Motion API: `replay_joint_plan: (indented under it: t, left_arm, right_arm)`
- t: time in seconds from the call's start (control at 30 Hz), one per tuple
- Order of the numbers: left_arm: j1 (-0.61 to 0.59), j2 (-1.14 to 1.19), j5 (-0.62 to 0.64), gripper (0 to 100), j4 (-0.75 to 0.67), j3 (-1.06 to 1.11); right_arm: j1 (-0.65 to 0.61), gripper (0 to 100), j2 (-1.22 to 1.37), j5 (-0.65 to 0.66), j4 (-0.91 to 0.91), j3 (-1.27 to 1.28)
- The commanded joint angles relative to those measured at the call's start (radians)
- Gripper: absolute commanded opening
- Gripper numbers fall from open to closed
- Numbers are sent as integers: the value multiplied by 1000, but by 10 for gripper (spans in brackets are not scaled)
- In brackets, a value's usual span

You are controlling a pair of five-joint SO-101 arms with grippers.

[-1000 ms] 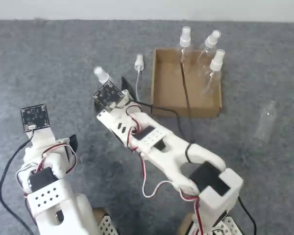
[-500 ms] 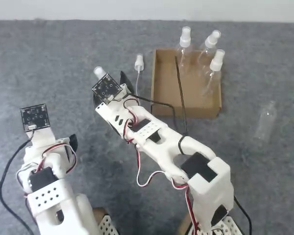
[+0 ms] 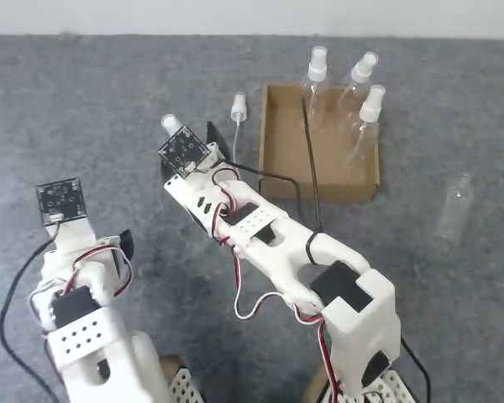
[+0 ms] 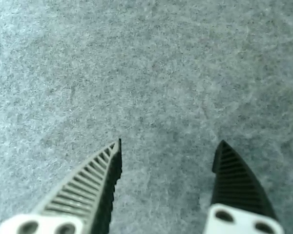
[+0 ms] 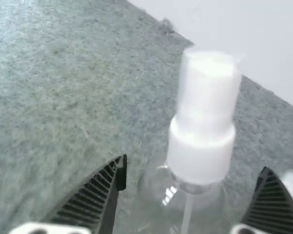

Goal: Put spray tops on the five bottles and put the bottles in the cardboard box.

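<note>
The grey counter [image 3: 84, 101] carries everything. Seen from above, the right arm [image 3: 269, 239] is the biggest thing on it, stretching from the near edge at 5 o'clock up toward 11 o'clock. The left arm [image 3: 80, 294] sits folded back at 8 o'clock, well apart from the bottles.

The cardboard box [image 3: 319, 191] lies at 1 o'clock. Three capped bottles stand or lean along its far side: one [image 3: 317, 71] at the back edge, a second [image 3: 361, 71] just to its 3 o'clock side, and a third [image 3: 368, 113] nearer.

A bare bottle [image 3: 455, 206] with no top lies on the counter at 3 o'clock, outside the box.

The right gripper [image 5: 194, 168] has its fingers released and spread wide, one on either side of a fourth capped bottle [image 5: 200, 141]; I can see gaps on both sides.

The left gripper [image 4: 168, 146] hangs over bare counter, fingers spread, holding nothing.

A loose spray top [image 3: 238, 113] with its tube is between that fourth bottle and the box.
</note>
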Motion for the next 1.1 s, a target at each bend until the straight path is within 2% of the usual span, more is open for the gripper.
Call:
replay_joint_plan:
  t: [0.0, 0.57, 0.63, 0.8, 1.07]
  left_arm:
    - [2, -20, -9, 280, -23, -16]
    - [2, -20, -9, 280, -23, -16]
    - [2, -20, -9, 280, -23, -16]
    - [2, -20, -9, 280, -23, -16]
    - [2, -20, -9, 280, -21, -16]
  right_arm:
    - [10, 350, -19, -11, -19, -98]
    - [21, 348, 70, -5, -19, -172]
    - [22, 311, 73, -3, -19, -167]
    - [22, 143, 71, -3, -25, -164]
    - [45, 64, 70, -3, -19, -163]
